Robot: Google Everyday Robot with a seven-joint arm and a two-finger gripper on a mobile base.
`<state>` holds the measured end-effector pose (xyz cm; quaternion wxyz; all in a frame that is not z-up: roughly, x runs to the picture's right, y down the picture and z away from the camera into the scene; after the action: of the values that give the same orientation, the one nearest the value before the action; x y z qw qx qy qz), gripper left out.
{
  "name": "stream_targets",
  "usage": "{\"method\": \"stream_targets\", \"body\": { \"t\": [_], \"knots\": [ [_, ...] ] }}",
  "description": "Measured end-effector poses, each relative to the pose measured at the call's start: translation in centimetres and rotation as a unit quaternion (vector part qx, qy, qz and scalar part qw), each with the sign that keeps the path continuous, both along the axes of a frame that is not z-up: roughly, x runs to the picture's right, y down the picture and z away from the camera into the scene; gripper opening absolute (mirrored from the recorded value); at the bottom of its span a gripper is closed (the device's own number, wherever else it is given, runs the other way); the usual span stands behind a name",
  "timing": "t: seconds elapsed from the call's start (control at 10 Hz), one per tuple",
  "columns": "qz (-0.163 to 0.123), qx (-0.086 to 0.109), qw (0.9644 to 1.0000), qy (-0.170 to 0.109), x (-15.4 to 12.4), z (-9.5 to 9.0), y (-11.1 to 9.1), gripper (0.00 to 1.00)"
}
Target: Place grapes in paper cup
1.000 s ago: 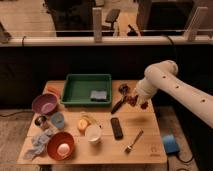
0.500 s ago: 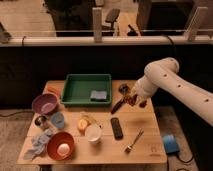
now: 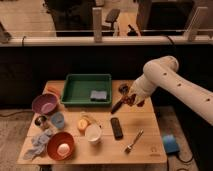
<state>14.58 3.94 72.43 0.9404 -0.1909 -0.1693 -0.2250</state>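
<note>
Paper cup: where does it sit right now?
In the camera view the paper cup stands at the front centre of the table, between the red bowl and the black remote. The end effector is farther back right, shut on the grapes.

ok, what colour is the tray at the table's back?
The tray is green, camera view; the gripper, shut on the grapes, hangs right of it.

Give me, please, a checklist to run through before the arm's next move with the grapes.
1. Gripper, right of the green plastic tray, shut on the dark reddish-purple grapes: ok.
2. Grapes above the small white paper cup: not ok, cup stands nearer the camera, leftward.
3. Cup upright, mouth open: ok.
4. Cup empty: cannot tell.
5. Black rectangular remote apart from cup: ok.
</note>
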Motion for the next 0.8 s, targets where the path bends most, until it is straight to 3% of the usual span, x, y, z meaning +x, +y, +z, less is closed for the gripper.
{"method": "stream_targets", "body": {
  "t": [0.8],
  "knots": [
    [-0.058, 0.007, 0.9973, -0.045, -2.8, -2.1, 0.6, 0.04]
  ]
}}
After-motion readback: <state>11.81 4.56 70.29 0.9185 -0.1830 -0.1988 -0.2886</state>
